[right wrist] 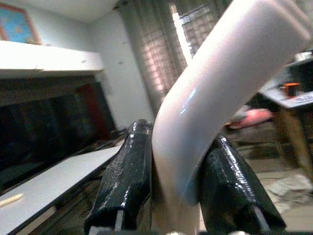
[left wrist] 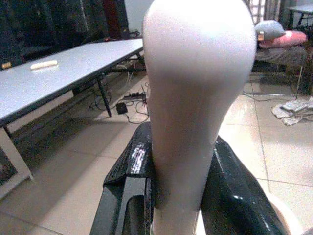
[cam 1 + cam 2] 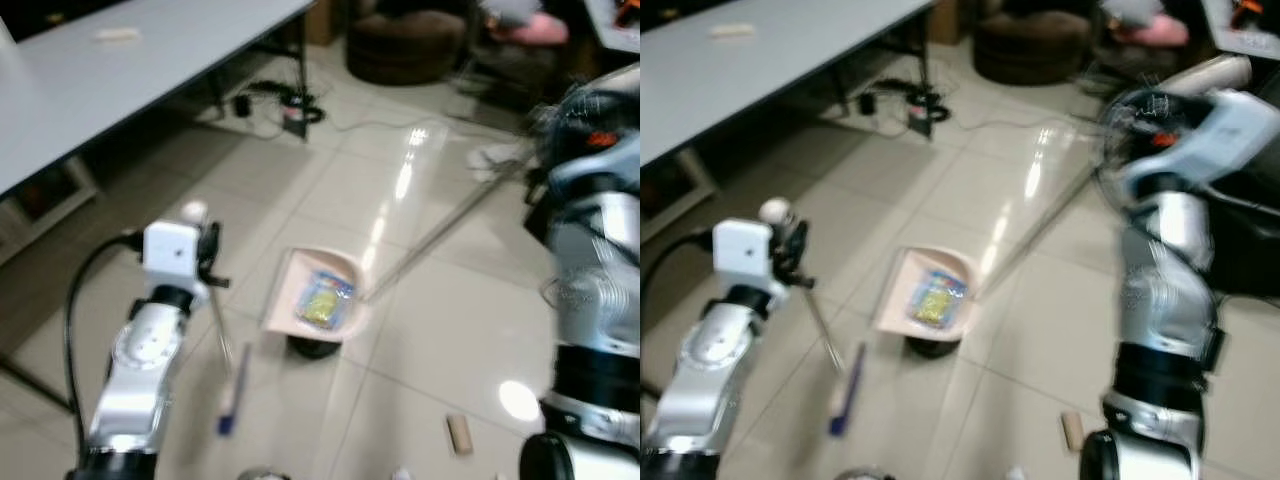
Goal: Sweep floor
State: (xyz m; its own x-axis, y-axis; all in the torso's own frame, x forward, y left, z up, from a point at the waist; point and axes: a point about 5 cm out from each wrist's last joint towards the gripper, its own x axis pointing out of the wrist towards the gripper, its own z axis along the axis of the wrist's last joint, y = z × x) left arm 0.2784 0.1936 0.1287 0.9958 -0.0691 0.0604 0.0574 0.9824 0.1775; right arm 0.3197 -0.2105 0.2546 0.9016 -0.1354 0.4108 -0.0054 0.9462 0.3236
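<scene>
Your left gripper (image 2: 178,196) is clamped on the rounded pale top of the broom handle (image 2: 198,93), both black fingers (image 2: 127,188) pressed against it; from the head camera the thin rod runs down from that gripper to the floor tiles (image 3: 440,330). Your right gripper (image 1: 178,196) is closed around the curved white dustpan handle (image 1: 220,93), raised high on your right, with its long shaft slanting down to the dustpan (image 3: 318,296). The dustpan is held up off the floor between your two arms, with a yellow-blue wrapper (image 3: 326,298) lying inside it. The blue broom head is at the lower end of the broom rod. A small cork-like cylinder (image 3: 459,433) lies near your right leg. The grey table (image 3: 120,70) stands at your far left, with cables (image 3: 285,105) under its far end.
</scene>
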